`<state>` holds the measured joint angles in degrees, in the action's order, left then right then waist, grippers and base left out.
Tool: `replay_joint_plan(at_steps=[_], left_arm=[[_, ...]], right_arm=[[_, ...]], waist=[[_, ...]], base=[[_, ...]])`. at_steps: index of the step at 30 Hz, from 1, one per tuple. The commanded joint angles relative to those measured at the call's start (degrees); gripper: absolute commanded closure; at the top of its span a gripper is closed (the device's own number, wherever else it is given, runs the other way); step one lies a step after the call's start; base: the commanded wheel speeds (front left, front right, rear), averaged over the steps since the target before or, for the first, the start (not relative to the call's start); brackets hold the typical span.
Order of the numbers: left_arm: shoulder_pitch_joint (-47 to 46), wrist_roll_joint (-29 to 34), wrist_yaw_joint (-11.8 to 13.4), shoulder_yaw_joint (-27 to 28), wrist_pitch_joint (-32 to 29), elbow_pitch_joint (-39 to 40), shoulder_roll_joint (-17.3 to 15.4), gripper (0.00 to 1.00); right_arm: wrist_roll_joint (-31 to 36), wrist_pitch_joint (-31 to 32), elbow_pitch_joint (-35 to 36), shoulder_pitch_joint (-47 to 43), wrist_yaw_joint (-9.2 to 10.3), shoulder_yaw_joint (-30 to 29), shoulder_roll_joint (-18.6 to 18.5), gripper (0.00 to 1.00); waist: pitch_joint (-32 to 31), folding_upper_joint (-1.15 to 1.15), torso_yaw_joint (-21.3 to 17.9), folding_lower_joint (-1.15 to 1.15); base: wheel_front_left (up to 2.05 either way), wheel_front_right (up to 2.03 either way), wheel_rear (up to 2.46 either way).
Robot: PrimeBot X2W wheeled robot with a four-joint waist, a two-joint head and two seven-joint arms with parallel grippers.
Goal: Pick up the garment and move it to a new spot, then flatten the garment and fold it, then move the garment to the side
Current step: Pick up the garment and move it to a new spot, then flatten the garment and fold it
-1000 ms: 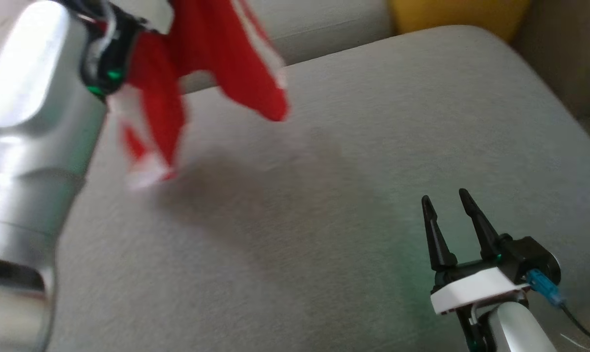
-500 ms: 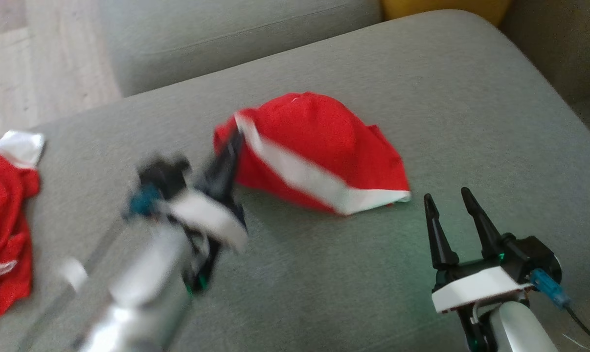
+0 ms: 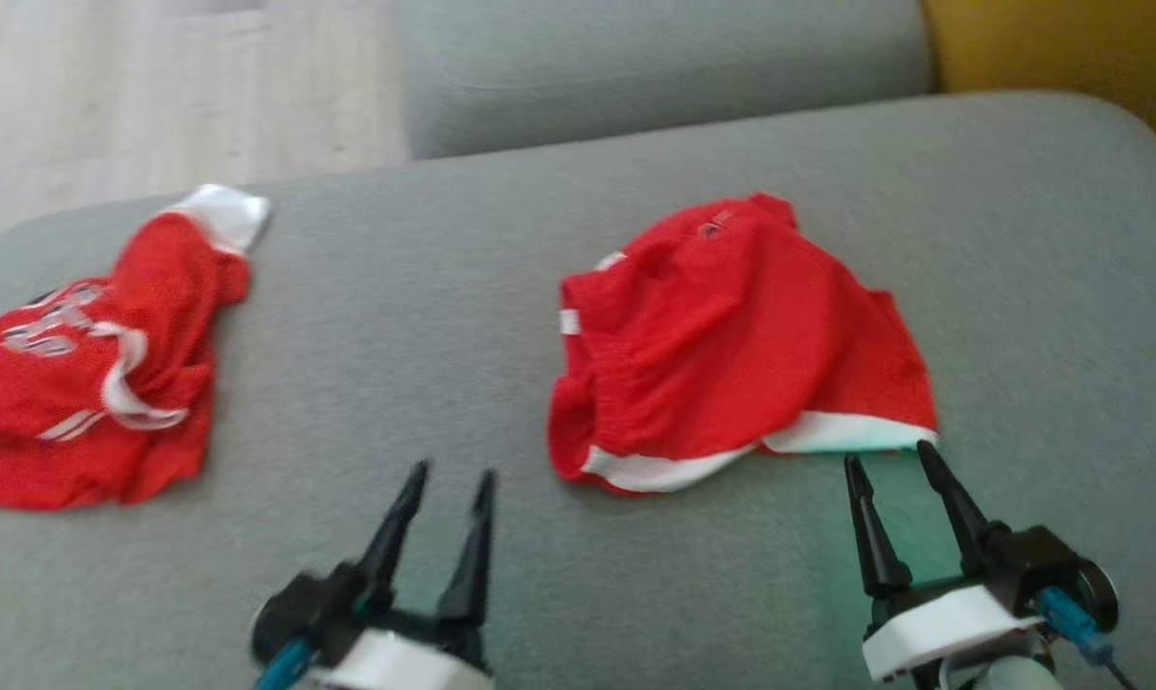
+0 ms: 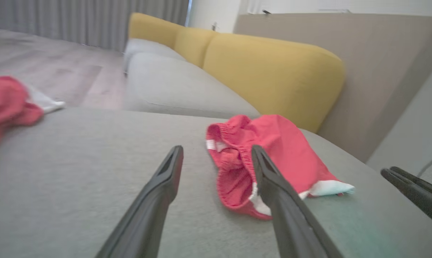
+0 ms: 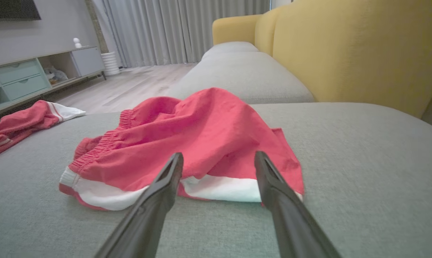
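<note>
The garment (image 3: pixel 731 345), a pair of red shorts with white hems, lies crumpled on the grey sofa cushion (image 3: pixel 396 316). Nothing grips it. My left gripper (image 3: pixel 451 471) stands open over the cushion, near and left of the shorts' waistband. My right gripper (image 3: pixel 887 455) is open too, its tips just short of the white hem. In the left wrist view the shorts (image 4: pixel 284 150) lie ahead and right of the open left gripper (image 4: pixel 216 148). The right wrist view has the shorts (image 5: pixel 201 136) straight ahead of the open right gripper (image 5: pixel 219 154).
A second red garment with white lettering (image 3: pixel 89 383) lies bunched at the cushion's left end. Behind are another grey cushion (image 3: pixel 635 67) and a yellow backrest (image 3: pixel 1067 48). Pale wooden floor (image 3: pixel 156 96) lies beyond the far left edge.
My left gripper carried the shorts down onto the cushion, let go and drew back towards me, open. The head view has shifted. The right gripper stayed open and shifted a little.
</note>
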<state>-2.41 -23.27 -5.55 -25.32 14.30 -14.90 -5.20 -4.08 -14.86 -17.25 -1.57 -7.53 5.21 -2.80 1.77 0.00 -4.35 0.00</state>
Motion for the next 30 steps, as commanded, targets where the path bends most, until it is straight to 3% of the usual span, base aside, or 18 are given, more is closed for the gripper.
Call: replay_joint_plan(at_steps=[1, 6, 11, 18, 30], left_arm=[[-0.4, 1.2, 0.3, 3.7, 0.7, 3.2, 0.6, 0.00], [5.3, 7.3, 0.3, 9.2, 0.7, 8.8, 1.8, 0.00], [8.5, 9.3, 2.8, 13.4, 0.7, 12.6, 2.3, 0.00], [10.7, 10.1, 4.8, 13.7, 0.7, 15.5, 2.3, 0.00], [11.1, 11.8, 5.2, 12.8, 0.7, 14.9, 2.3, 0.00]], right_arm=[[0.4, -0.1, 1.6, 1.2, 0.04, 1.3, -0.1, 0.00], [0.2, -0.1, 2.1, 0.0, 0.04, 1.3, -0.1, 0.00], [1.9, -0.1, 3.5, -1.8, 0.04, 1.5, -0.1, 0.00], [1.2, -0.1, 5.3, -4.3, 0.04, 1.1, -0.1, 0.00], [0.2, -0.1, 5.7, -5.5, 0.04, 0.7, -0.1, 0.00]], waist=[[-2.0, 0.00, 3.0, 0.00], [-3.8, 0.00, 5.5, 0.00], [-5.9, 0.00, 6.7, 0.00], [-7.3, 0.00, 7.3, 0.00], [-7.2, 0.00, 8.0, 0.00]], base=[[0.00, 0.00, 0.00], [0.00, 0.00, 0.00], [0.00, 0.00, 0.00], [0.00, 0.00, 0.00], [0.00, 0.00, 0.00]])
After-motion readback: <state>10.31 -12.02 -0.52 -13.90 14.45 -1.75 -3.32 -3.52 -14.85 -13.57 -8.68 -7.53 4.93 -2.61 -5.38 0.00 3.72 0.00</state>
